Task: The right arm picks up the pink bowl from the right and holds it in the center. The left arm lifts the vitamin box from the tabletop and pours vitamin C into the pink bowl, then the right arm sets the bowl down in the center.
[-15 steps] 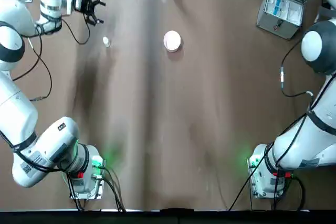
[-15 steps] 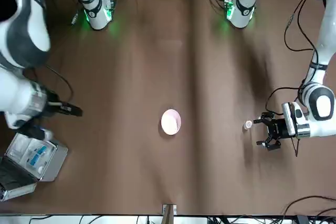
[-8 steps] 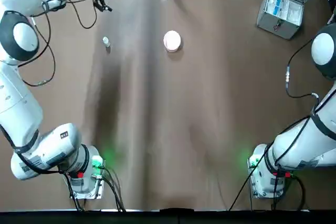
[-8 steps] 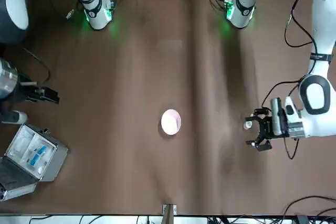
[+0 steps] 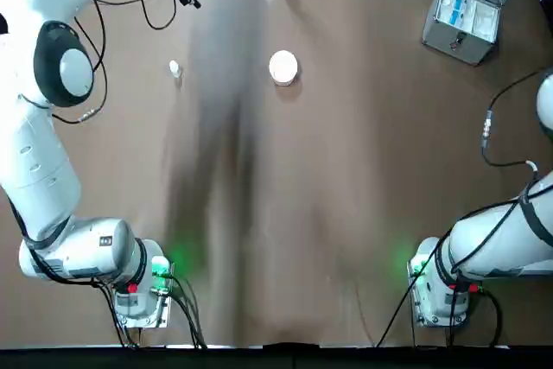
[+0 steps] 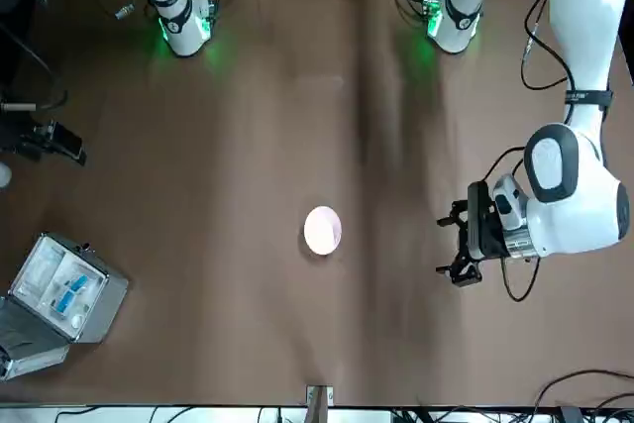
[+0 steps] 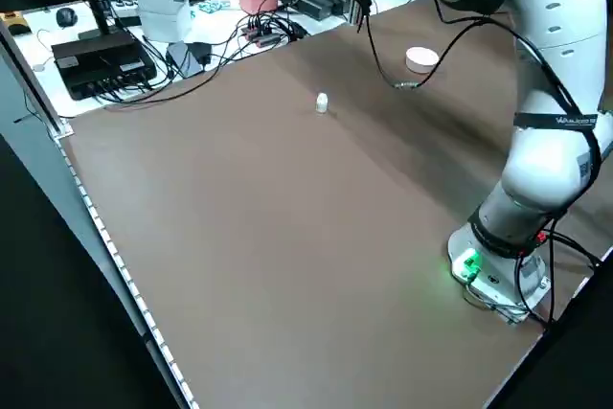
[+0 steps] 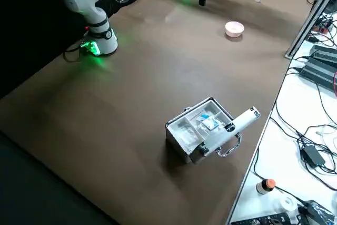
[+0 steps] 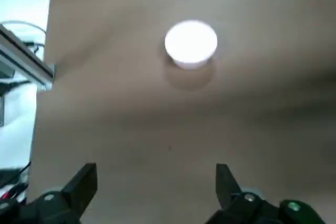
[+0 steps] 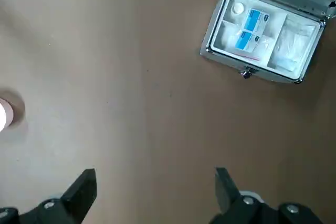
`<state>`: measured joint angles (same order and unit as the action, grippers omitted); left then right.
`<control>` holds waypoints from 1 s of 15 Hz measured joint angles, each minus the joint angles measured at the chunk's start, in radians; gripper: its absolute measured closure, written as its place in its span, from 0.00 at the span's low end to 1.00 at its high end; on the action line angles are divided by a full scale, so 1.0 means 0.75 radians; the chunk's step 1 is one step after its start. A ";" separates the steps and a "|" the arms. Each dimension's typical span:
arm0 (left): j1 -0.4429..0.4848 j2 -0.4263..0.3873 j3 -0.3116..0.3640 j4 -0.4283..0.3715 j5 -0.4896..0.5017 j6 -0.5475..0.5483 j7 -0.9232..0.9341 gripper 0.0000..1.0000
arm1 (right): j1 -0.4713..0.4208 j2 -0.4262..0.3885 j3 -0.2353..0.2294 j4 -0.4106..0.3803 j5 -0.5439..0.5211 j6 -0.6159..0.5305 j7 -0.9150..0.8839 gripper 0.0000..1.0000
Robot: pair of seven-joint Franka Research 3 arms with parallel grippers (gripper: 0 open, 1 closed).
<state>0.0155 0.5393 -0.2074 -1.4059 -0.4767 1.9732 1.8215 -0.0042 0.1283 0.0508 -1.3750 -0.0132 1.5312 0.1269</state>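
Note:
The pink bowl (image 5: pixel 283 66) (image 6: pixel 322 230) (image 8: pixel 234 28) stands alone on the tabletop (image 5: pixel 346 179), at the far middle. To its left stands the tiny whitish vitamin box (image 5: pixel 174 67) (image 7: pixel 322 102), upright and free. My left gripper (image 6: pixel 454 245) (image 9: pixel 155 182) hangs open and empty, raised off the table between box and bowl. Its wrist view looks at the bowl (image 9: pixel 191 44). The left arm hides the box in the front view. My right gripper (image 10: pixel 153 184) is open and empty, high over the table's right side, with the bowl at its picture's edge.
An open grey hinged case (image 5: pixel 467 10) (image 10: pixel 265 38) with blue-white contents sits at the table's far right corner. Cables, boxes and electronics (image 7: pixel 192 26) crowd the bench beyond the far edge. Both arm bases (image 5: pixel 138 287) stand at the near edge.
My left gripper has swung up and away from beside the vitamin box, toward the table's middle. My right arm has drawn farther out to the right. Bowl and box have not moved.

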 joint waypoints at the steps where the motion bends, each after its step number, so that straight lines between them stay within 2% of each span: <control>1: -0.036 -0.011 0.037 0.013 0.057 0.000 -0.005 0.00 | 0.000 -0.041 0.004 -0.054 0.000 0.019 -0.003 0.00; 4: -0.105 -0.025 0.079 0.054 0.193 0.002 -0.032 0.00 | 0.000 -0.114 0.009 -0.139 -0.001 0.037 -0.017 0.00; 7: -0.127 -0.039 0.090 0.087 0.223 0.021 -0.142 0.00 | -0.005 -0.128 0.003 -0.150 -0.001 0.029 -0.047 0.00; 11: -0.124 -0.078 0.114 0.093 0.234 0.022 -0.476 0.00 | -0.054 -0.137 -0.012 -0.143 -0.001 -0.016 -0.207 0.00; 15: -0.124 -0.111 0.115 0.093 0.263 0.022 -0.867 0.00 | -0.065 -0.139 -0.008 -0.143 -0.001 -0.020 -0.166 0.00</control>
<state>-0.0776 0.4559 -0.1208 -1.3361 -0.2795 1.9895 1.1716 -0.0533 0.0242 0.0448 -1.4825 -0.0136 1.5161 0.0025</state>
